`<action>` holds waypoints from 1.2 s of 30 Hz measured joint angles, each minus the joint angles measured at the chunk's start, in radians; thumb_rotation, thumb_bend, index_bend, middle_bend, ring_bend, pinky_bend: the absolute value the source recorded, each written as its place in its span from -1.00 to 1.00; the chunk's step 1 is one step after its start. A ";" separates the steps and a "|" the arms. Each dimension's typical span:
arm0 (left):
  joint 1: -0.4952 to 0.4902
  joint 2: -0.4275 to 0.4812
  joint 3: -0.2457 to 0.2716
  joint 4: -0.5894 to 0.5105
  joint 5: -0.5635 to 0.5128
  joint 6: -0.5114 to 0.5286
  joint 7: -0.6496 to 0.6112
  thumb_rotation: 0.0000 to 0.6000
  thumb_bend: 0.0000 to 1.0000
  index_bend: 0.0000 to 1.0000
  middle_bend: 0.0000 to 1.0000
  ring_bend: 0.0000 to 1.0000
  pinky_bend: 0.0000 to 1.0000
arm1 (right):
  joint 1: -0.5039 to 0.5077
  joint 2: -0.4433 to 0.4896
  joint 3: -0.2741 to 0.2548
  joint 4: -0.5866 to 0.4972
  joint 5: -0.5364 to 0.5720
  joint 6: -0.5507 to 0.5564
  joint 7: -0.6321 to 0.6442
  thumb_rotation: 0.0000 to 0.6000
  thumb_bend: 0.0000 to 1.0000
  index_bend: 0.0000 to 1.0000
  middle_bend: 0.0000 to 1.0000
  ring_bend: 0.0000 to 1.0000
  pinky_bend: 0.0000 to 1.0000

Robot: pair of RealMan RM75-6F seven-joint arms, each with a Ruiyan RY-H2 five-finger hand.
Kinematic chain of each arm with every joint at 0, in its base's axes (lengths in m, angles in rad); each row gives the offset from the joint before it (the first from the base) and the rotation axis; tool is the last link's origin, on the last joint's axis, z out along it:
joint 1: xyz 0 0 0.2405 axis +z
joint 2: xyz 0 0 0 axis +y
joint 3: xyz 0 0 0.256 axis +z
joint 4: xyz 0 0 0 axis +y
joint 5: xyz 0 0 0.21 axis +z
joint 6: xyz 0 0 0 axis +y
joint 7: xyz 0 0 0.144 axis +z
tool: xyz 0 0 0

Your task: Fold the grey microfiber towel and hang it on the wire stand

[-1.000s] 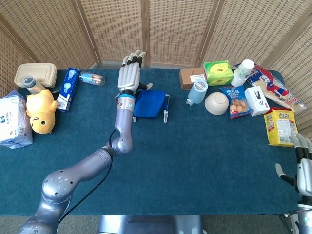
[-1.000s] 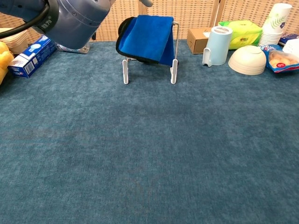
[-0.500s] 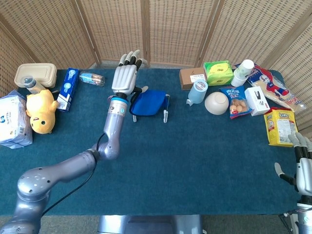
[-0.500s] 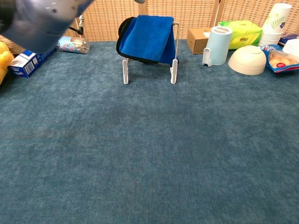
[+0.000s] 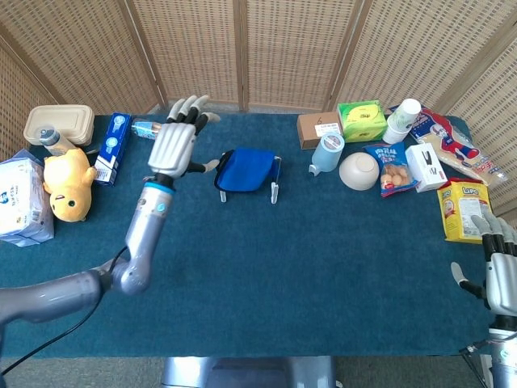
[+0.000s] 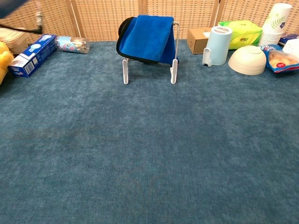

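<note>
Fingers (image 5: pixel 187 107) splayed, L hand (image 5: pixel 172 146) raised, empty.

The head view looks steeply down from above the near edge of the worktop (image 5: pixel 323 267), taking in its whole width back to the wicker screens (image 5: pixel 242 48). The chest view sits low and close, facing straight across. Both share the wire stand (image 6: pixel 174 70) and its neighbours.

right hand (image 5: pixel 501 271) partly out of frame
</note>
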 measured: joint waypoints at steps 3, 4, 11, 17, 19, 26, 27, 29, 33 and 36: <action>0.063 0.053 0.022 -0.094 0.017 0.039 -0.012 1.00 -0.65 -0.48 -0.80 -1.00 -1.00 | 0.011 0.000 0.003 0.000 0.000 -0.013 -0.008 1.00 -0.44 -0.81 -0.88 -1.00 -1.00; 0.083 0.070 0.030 -0.124 0.022 0.051 -0.017 1.00 -0.65 -0.48 -0.79 -1.00 -1.00 | 0.015 0.000 0.003 0.000 0.001 -0.017 -0.011 1.00 -0.44 -0.81 -0.88 -1.00 -1.00; 0.281 0.210 0.134 -0.338 0.098 0.177 -0.052 1.00 -0.65 -0.48 -0.79 -1.00 -1.00 | 0.047 -0.005 0.001 -0.009 -0.006 -0.053 -0.045 1.00 -0.44 -0.81 -0.88 -1.00 -1.00; 0.446 0.314 0.261 -0.460 0.215 0.284 -0.088 1.00 -0.65 -0.48 -0.77 -1.00 -1.00 | 0.061 -0.013 -0.002 -0.015 -0.003 -0.069 -0.072 1.00 -0.44 -0.80 -0.88 -1.00 -1.00; 0.496 0.341 0.303 -0.487 0.260 0.319 -0.101 1.00 -0.65 -0.48 -0.77 -1.00 -1.00 | 0.065 -0.015 -0.004 -0.018 -0.002 -0.073 -0.080 1.00 -0.44 -0.80 -0.88 -1.00 -1.00; 0.644 0.397 0.412 -0.516 0.393 0.446 -0.114 1.00 -0.65 -0.48 -0.77 -1.00 -1.00 | 0.076 -0.021 -0.007 -0.027 0.000 -0.078 -0.117 1.00 -0.44 -0.80 -0.88 -1.00 -1.00; 0.667 0.403 0.426 -0.515 0.409 0.466 -0.108 1.00 -0.65 -0.48 -0.77 -1.00 -1.00 | 0.077 -0.023 -0.008 -0.028 0.001 -0.078 -0.123 1.00 -0.44 -0.80 -0.88 -1.00 -1.00; 0.700 0.410 0.440 -0.512 0.426 0.499 -0.095 1.00 -0.65 -0.48 -0.77 -1.00 -1.00 | 0.079 -0.026 -0.010 -0.029 0.003 -0.080 -0.132 1.00 -0.44 -0.80 -0.88 -1.00 -1.00; 0.781 0.419 0.476 -0.499 0.466 0.576 -0.075 1.00 -0.65 -0.48 -0.77 -1.00 -1.00 | 0.081 -0.033 -0.017 -0.029 0.006 -0.081 -0.155 1.00 -0.44 -0.80 -0.90 -1.00 -1.00; 0.831 0.423 0.498 -0.484 0.488 0.610 -0.076 1.00 -0.65 -0.48 -0.77 -1.00 -1.00 | 0.079 -0.037 -0.022 -0.030 0.008 -0.076 -0.172 1.00 -0.44 -0.80 -0.90 -1.00 -1.00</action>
